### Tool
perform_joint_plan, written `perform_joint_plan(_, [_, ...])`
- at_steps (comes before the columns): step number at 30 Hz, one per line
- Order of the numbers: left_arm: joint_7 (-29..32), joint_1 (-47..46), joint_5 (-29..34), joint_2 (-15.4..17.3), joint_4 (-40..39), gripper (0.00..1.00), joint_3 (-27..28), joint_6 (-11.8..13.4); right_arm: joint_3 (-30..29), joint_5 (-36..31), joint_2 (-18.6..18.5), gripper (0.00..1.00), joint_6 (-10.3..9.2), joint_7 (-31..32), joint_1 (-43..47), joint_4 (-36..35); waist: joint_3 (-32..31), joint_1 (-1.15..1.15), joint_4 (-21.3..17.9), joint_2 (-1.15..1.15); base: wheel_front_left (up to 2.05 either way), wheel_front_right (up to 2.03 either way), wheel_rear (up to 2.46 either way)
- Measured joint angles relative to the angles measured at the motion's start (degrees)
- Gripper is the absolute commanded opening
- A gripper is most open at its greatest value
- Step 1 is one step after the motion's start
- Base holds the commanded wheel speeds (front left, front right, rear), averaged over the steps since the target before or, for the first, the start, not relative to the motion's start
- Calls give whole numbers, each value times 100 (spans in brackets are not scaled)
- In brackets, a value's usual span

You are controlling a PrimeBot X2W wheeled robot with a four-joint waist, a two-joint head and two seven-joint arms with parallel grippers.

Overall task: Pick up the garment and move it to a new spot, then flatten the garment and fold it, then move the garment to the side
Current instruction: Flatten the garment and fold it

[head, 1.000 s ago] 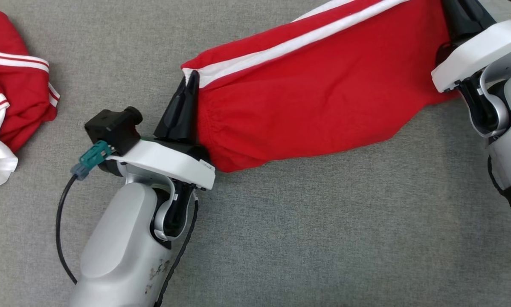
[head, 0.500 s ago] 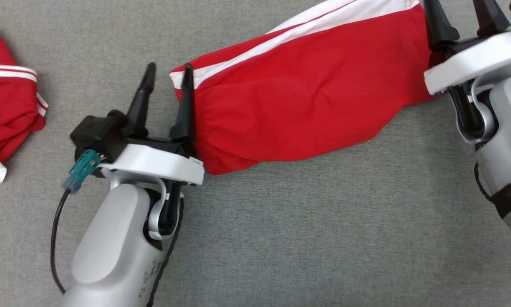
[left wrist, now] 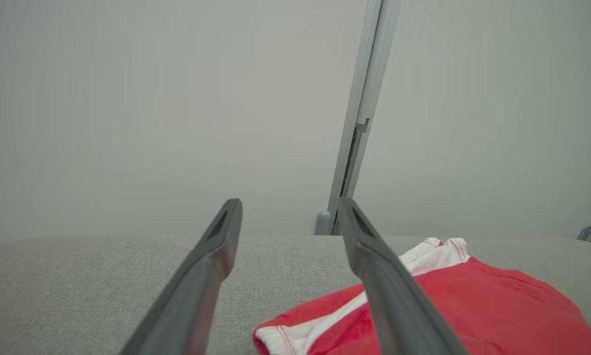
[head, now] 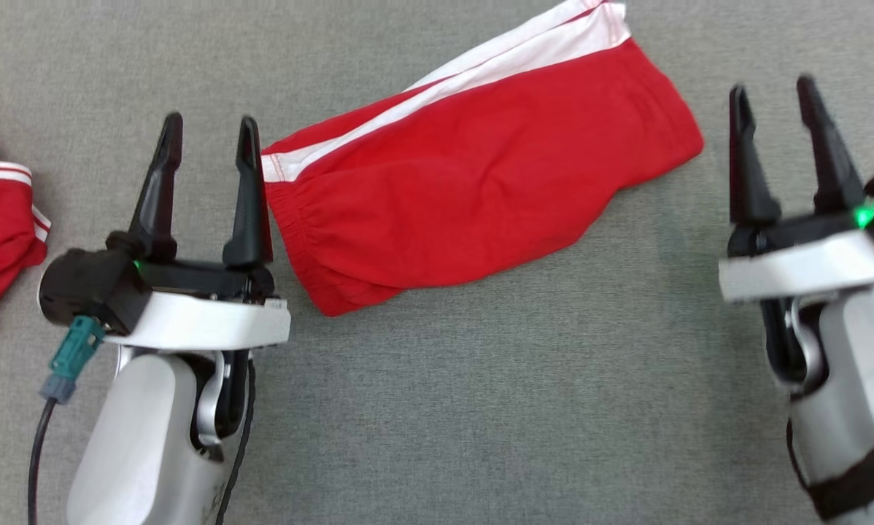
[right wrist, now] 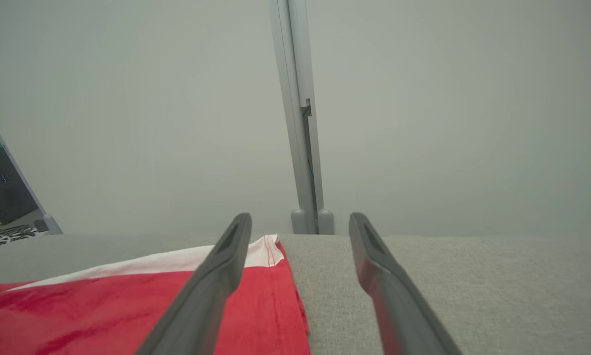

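Where it lies, garment (head: pixel 473 197) slants, gathered end lower left

Head looks down; low wrist views, seemingly level, share garment (head: pixel 473 197).

You have a grey fabric surface (head: pixel 481 408) before you, a pale wall (left wrist: pixel 128 98) behind it, split by a grey post (right wrist: pixel 300 148).

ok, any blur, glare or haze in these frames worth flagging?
Head view: even soft light, faint shadows on the grey surface; the right hand is slightly blurred, a green light glowing at its base; the red garment is sharp. Left wrist view: hazy, washed-out background, near fingers soft, the post leaning. Right wrist view: same haze, soft fingers.
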Motion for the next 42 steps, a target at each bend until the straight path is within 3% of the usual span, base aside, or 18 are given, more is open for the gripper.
perform_joint_plan(15, [-1, 820, 258, 127, 421, 100, -121, -115, -381, -471, 372, 100, 0, 787, 1893, -1343, -583, 0, -328, 0, 0, 0, 0])
perform_joint_plan(42, [-1, 856, 207, 66, 476, 100, -178, -67, -656, -617, 412, 100, 0, 1241, 2174, -1756, -588, 0, -209, 0, 0, 0, 0])
